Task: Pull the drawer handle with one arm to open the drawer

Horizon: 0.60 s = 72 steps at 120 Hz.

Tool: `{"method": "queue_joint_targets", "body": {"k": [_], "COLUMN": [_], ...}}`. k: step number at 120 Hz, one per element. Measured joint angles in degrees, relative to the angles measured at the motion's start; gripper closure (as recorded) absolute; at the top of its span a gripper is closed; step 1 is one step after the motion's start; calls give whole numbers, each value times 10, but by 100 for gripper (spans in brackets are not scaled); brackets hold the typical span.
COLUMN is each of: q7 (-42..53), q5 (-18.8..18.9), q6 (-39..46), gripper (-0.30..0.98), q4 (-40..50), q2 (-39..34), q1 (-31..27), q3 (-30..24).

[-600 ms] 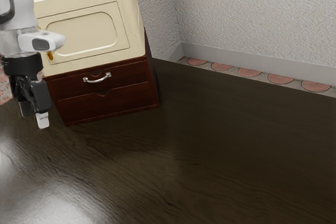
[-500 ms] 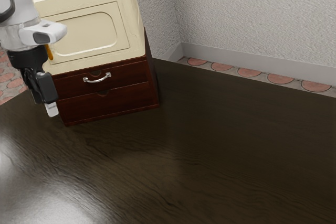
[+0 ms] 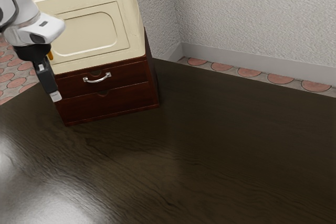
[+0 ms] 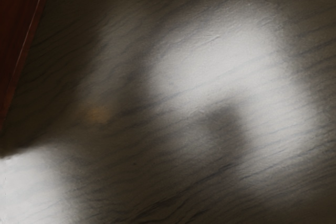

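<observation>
The approach seems in hand: the black two-finger gripper (image 3: pixel 55 97) is held to the exterior view's left of the curved silver handle (image 3: pixel 97 81) on the shut, dark-red upper drawer (image 3: pixel 127 75). Whether its jaws are apart cannot be told. Next, the handle should be reached, then pulled.

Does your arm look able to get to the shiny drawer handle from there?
Probably yes: my arm hangs near the drawers, and I see nothing in front of the silver handle.

I count one hand (image 3: pixel 55 97), two drawers (image 3: pixel 128 74), one handle (image 3: pixel 97 81), one cream box (image 3: pixel 86 32), one table (image 3: pixel 184 145).
</observation>
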State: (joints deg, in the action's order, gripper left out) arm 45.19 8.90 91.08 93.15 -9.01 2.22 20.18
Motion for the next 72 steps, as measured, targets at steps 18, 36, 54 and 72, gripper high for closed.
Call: {"method": "queue_joint_targets", "body": {"k": [18, 36, 54, 72], "q7": [59, 108, 146, 177], "q5": [4, -3, -8, -25], "q6": [91, 143, 173, 196], "gripper": [0, 1, 14, 29], "q4": [11, 7, 0, -26], "q2": [30, 71, 102, 138], "q1": [0, -20, -41, -53], "q3": [3, 5, 5, 4]}}
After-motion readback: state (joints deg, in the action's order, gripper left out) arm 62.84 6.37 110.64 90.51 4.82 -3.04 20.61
